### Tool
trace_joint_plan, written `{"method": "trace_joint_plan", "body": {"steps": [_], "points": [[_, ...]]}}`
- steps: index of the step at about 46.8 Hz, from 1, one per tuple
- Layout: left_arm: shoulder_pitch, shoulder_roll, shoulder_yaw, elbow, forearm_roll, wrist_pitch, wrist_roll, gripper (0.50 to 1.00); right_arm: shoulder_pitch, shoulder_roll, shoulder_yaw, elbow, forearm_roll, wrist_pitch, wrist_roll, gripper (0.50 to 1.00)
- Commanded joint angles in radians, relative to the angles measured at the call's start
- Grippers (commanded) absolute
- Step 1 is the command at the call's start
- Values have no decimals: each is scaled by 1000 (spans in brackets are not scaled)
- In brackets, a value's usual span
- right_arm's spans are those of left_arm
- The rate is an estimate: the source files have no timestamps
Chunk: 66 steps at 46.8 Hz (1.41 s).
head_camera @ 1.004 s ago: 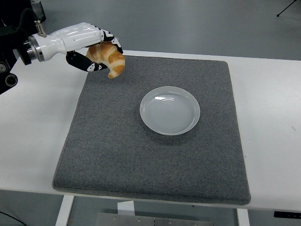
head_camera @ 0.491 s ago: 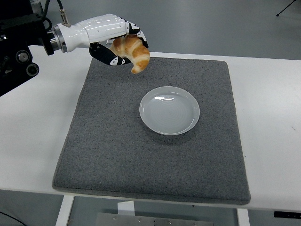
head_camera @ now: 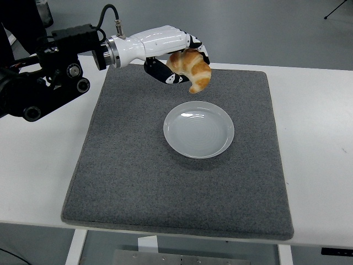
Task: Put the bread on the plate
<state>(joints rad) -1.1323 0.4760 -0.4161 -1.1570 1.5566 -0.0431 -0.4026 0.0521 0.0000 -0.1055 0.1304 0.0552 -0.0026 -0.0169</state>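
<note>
no readable text, labels, brands, numbers or signs anywhere in view

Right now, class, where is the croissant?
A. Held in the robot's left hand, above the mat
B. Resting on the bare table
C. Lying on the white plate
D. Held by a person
A: the left hand grips the croissant in the air over the grey mat, short of the empty plate.

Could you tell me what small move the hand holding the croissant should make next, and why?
Probably move back toward the near edge, slightly right, and down: the left hand grips the croissant in the air, just short of the empty white plate on the grey mat.
</note>
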Motion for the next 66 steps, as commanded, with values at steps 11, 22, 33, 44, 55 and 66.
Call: {"method": "trace_joint_plan", "body": {"steps": [11, 22, 33, 44, 55, 66], "points": [[14, -42, 74, 20, 20, 17, 4, 500, 0, 0, 0, 0, 0, 0, 0, 952], [63, -105, 77, 97, 95, 20, 5, 500, 0, 0, 0, 0, 0, 0, 0, 952], [126, -158, 80, 137, 149, 23, 5, 500, 0, 0, 0, 0, 0, 1, 0, 952], [158, -189, 151, 189, 166, 163, 7, 500, 0, 0, 0, 0, 0, 0, 0, 952], [177, -198, 178, 209, 164, 193, 7, 500, 0, 0, 0, 0, 0, 0, 0, 952], [181, -209, 177, 217, 158, 198, 7, 500, 0, 0, 0, 0, 0, 0, 0, 952]]}}
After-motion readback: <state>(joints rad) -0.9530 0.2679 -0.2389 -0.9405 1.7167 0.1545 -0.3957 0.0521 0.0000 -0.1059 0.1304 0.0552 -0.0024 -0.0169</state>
